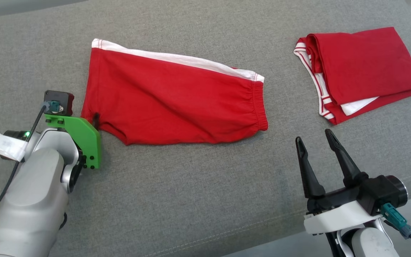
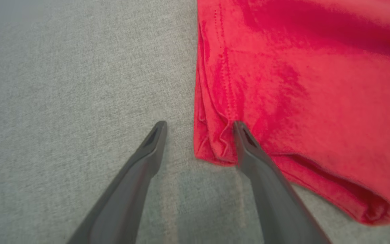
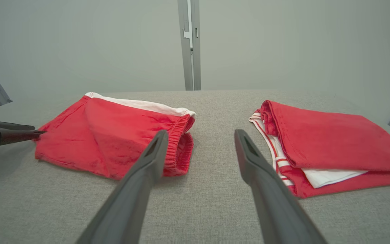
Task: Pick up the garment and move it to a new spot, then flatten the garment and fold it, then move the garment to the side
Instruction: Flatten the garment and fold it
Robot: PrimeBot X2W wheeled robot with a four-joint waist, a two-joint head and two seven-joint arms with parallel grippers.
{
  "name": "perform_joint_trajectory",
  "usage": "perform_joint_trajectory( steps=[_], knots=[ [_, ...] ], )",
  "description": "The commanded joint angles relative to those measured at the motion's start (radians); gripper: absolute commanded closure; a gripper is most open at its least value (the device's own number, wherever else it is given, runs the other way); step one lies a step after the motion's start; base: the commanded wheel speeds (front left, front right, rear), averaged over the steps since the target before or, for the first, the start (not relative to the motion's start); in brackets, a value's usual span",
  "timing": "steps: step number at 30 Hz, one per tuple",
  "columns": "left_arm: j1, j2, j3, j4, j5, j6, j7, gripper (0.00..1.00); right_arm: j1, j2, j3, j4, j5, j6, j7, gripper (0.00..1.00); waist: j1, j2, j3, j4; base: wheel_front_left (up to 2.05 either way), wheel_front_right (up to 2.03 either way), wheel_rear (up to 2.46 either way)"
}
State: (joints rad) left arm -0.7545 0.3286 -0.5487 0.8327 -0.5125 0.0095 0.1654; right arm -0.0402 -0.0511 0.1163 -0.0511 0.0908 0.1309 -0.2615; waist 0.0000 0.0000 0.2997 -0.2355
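The garment, red shorts [image 1: 177, 96] with a white side stripe and an elastic waistband on the right, lies flat on the grey fabric surface. My left gripper [image 1: 96, 120] sits at the lower left hem corner of the shorts. In the left wrist view the left gripper [image 2: 198, 127] is open, one finger on the shorts [image 2: 300, 84] and the other over the bare surface, with the hem corner between them. My right gripper [image 1: 314, 136] hovers open over bare surface, in front of and to the right of the waistband, holding nothing. From the right wrist view, the right gripper [image 3: 200, 134] faces the gap between the shorts [image 3: 113, 135] and the other garment.
A second red garment [image 1: 362, 67] with white trim lies folded at the far right, also visible as the folded garment [image 3: 333, 142]. The grey cushioned surface [image 1: 198, 200] ends at a front edge near the lower right. A wall with a metal post [image 3: 189, 44] stands behind.
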Motion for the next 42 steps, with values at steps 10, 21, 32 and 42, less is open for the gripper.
perform_joint_trajectory(
  steps=[10,21,32,42],
  knots=[
    [0.070,-0.007,0.007,0.002,-0.051,0.004,0.062,1.00,0.006,0.000,0.028,0.005,0.000,-0.001,-0.004,0.00,0.0000,0.0000,-0.010,-0.012,0.00,0.00,0.00],
    [0.141,-0.014,0.037,-0.022,-0.103,0.036,0.046,1.00,0.016,0.000,0.045,0.028,-0.018,-0.001,-0.004,0.00,0.0000,0.0000,-0.065,0.014,0.00,0.00,0.00],
    [0.330,-0.010,0.042,-0.126,-0.154,0.061,0.038,1.00,0.051,0.000,0.055,0.057,-0.018,-0.001,-0.004,0.00,0.0000,0.0000,-0.165,0.051,0.00,0.00,0.00],
    [0.418,0.022,0.026,-0.246,-0.124,0.072,-0.044,0.00,0.066,0.000,0.061,0.066,-0.022,-0.001,0.000,0.00,0.0000,0.0000,-0.200,0.057,0.00,0.00,0.00]
  ],
)
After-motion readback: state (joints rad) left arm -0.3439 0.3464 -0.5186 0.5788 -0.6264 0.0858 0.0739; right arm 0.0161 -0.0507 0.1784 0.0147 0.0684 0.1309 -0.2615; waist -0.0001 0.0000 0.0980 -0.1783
